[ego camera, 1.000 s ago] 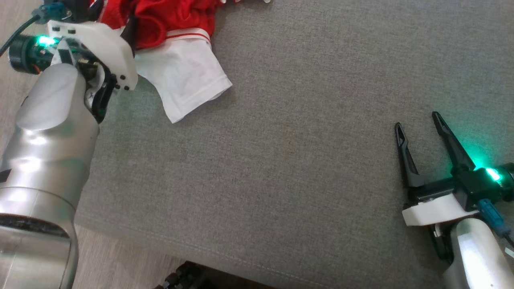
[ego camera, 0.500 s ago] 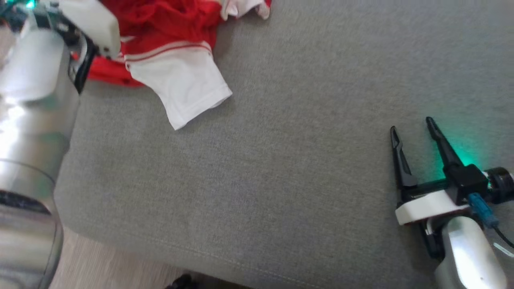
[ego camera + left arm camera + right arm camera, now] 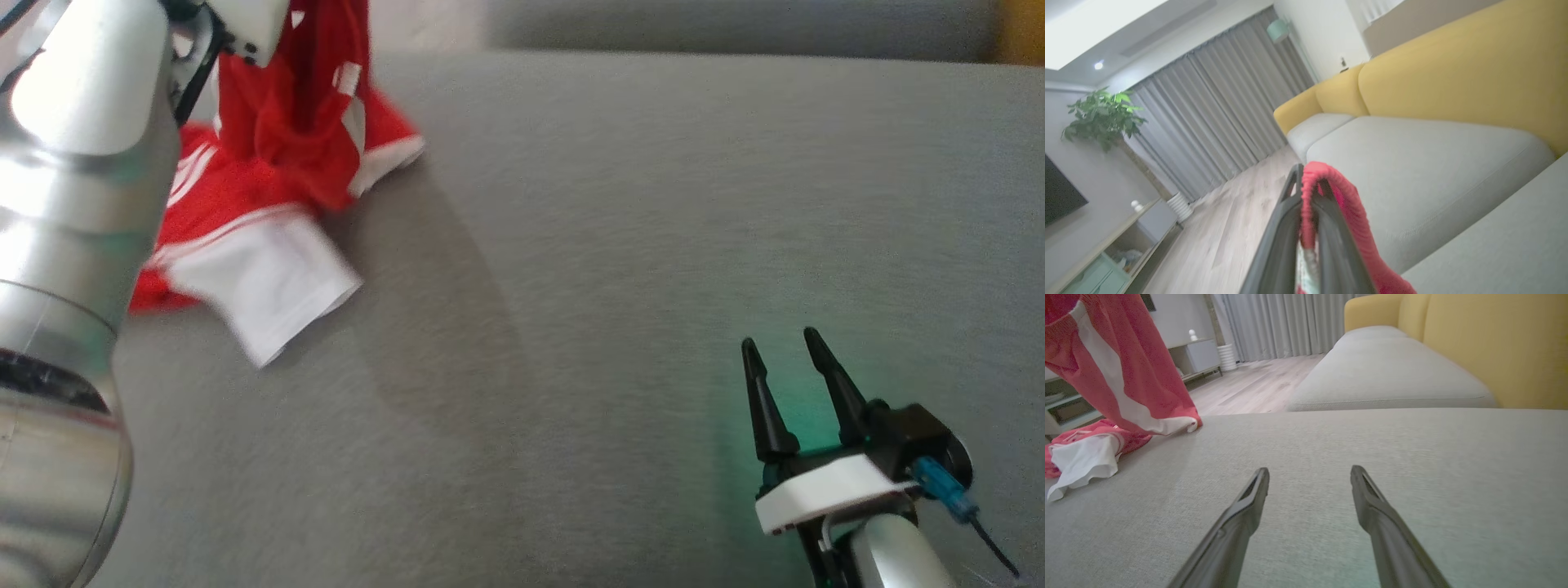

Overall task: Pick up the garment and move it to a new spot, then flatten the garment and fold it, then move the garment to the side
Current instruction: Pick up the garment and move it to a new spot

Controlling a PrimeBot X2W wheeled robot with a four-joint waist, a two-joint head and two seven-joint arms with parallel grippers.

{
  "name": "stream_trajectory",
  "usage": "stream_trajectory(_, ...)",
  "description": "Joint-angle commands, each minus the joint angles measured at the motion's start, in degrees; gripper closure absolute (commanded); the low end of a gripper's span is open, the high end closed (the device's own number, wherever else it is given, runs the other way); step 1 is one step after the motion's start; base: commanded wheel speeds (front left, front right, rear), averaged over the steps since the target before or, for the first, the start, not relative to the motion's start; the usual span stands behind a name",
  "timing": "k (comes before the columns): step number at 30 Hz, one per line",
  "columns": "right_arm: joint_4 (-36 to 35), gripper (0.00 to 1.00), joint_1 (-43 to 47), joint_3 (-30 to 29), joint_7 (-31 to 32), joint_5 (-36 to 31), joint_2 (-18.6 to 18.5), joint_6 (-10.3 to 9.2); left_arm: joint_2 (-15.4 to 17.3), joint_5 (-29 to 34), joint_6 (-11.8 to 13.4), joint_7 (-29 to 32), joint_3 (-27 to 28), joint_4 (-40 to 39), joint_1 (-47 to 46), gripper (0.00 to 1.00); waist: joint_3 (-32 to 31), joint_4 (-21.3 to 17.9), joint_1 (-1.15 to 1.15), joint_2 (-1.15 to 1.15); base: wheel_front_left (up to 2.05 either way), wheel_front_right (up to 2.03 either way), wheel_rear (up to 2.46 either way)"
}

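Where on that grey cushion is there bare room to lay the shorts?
The cushion is bare across its middle, between the red shirt at its left end and the open right pincer. The left end, under the hanging shorts, is crowded.

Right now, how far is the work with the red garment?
Done: the left pincer is shut on a fold of the garment. In hand: the lift; the red shorts hang from it while the white sleeve of another garment lies on the grey cushion. Left: carrying to a new spot, flattening, folding, setting aside. The right pincer is open, holding nothing.
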Motion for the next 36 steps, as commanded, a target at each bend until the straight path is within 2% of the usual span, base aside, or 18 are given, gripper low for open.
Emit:
stream_trajectory(1, -1.9, 0.0, -0.06, 1.35, 0.01, 1.28, 0.25, 0.37, 1.45, -0.61, -0.2, 0.57, 0.34, -2.28, -5.09, 1.0, -7.47, -9.23, 0.0, 0.0, 0.0, 0.0, 0.0)
stream_trajectory(9, -3.03, 0.0, 2.29, 2.08, 0.01, 5.55, 0.26, 0.37, -0.84, -3.71, -0.28, 2.1, -1.82, -6.16, -7.49, 1.0, -9.86, -19.03, 0.0, 0.0, 0.0, 0.0, 0.0)
stream_trajectory(12, -3.57, 0.0, 2.56, 2.16, 0.01, 6.14, 0.26, 0.37, -2.18, -4.72, -0.28, 2.39, -1.98, -6.4, -6.89, 1.0, -9.02, -21.05, 0.0, 0.0, 0.0, 0.0, 0.0)
stream_trajectory(13, -4.35, 0.0, 2.01, 2.14, 0.01, 6.32, 0.26, 0.37, -3.2, -5.38, -0.14, 2.2, -2.15, -6.22, -5.58, 1.0, -6.26, -21.99, 0.0, 0.0, 0.0, 0.0, 0.0)
stream_trajectory(23, -6.26, 0.0, -0.78, 5.33, 0.01, 6.51, 0.27, 0.37, -5.03, -10.7, -0.27, -3.33, -3.3, -3.16, 11.47, 1.0, 1.12, -20.38, 0.0, 0.0, 0.0, 0.0, 0.0)
stream_trajectory(24, -6.02, 0.0, -0.99, 5.47, 0.01, 6.44, 0.27, 0.37, -5.38, -11.46, -0.27, -4.03, -3.33, -3.1, 13.91, 0.53, 1.54, -19.84, 0.0, 0.0, 0.0, 0.0, 0.0)
stream_trajectory(25, -5.78, 0.0, -1.14, 5.46, 0.01, 6.25, 0.27, 0.37, -5.64, -12.3, -0.27, -4.62, -2.83, -2.99, 16.24, 0.0, 1.8, -19.22, 0.0, 0.0, 0.0, 0.0, 0.0)
stream_trajectory(27, -5.28, 0.0, -1.22, 5.35, 0.01, 5.88, 0.27, 0.37, -6.15, -13.29, 0.0, -5.25, -1.77, -3.21, 20.89, 0.0, 1.81, -17.98, 0.0, 0.0, 0.0, 0.0, 0.0)
stream_trajectory(28, -5.04, 0.0, -1.18, 5.24, 0.01, 5.68, 0.27, 0.37, -6.27, -13.47, 0.91, -5.35, -0.68, -4.56, 23.02, 0.0, 1.7, -17.31, 0.0, 0.0, 0.0, 0.0, 0.0)
stream_trajectory(36, -3.12, 0.0, 1.74, 3.52, 0.01, 3.73, 0.27, 0.37, -6.14, -9.42, 6.63, -5.42, 9.02, -20.85, 46.8, 0.0, -4.62, -10.91, 0.0, 0.0, 0.0, 0.0, 0.0)
